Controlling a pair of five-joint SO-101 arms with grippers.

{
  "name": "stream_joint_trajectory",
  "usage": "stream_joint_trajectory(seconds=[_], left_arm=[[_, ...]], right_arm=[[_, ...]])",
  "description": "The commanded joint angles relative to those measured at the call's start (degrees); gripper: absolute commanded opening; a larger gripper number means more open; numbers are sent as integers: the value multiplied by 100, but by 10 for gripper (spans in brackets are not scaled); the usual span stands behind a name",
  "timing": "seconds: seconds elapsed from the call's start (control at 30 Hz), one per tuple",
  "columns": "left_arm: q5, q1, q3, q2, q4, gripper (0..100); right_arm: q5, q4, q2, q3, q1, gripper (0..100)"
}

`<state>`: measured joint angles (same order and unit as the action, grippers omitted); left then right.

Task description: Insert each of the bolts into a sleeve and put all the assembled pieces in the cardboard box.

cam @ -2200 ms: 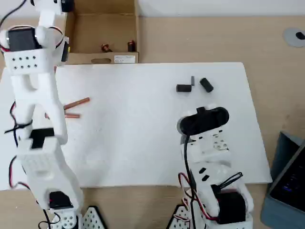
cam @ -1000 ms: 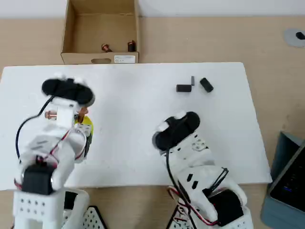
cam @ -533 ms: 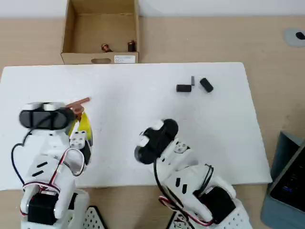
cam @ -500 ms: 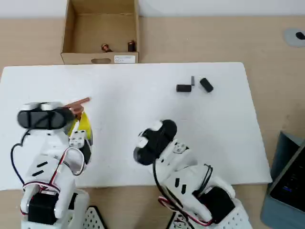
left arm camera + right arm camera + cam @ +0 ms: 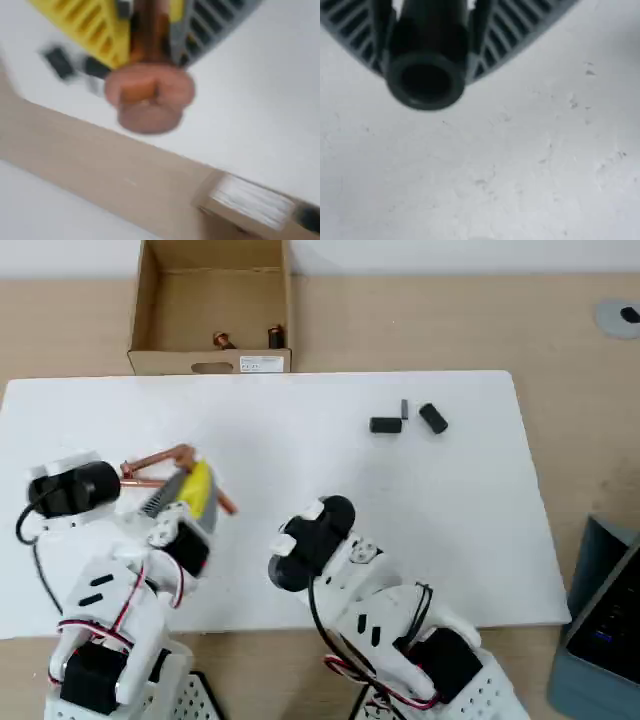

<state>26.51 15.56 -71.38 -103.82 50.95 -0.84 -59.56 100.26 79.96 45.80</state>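
A copper bolt (image 5: 149,100) clenched in the left gripper (image 5: 150,35), a black sleeve (image 5: 426,80) grasped by the right gripper (image 5: 427,30), both over the white mat (image 5: 400,530)

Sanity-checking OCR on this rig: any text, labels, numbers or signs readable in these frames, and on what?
White label on the front wall of the box: print too small to read.
Same label in the left wrist view: blurred, unreadable.
No other word, number or sign can be read.
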Motion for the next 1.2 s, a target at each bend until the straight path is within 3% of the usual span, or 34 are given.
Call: stream_joint_trajectory(seconds=[0.0,0.47,1.07,1.17], left_arm=[[352,510,185,-84,-158,1],[396,1275,114,-84,-677,1],[360,1275,-440,-84,-642,1],[70,1275,-633,-84,-642,1]], right_arm=[[62,149,75,-4,66,9],[70,149,75,-31,66,9],[334,343,84,-127,154,9],[334,343,84,-136,154,9]])
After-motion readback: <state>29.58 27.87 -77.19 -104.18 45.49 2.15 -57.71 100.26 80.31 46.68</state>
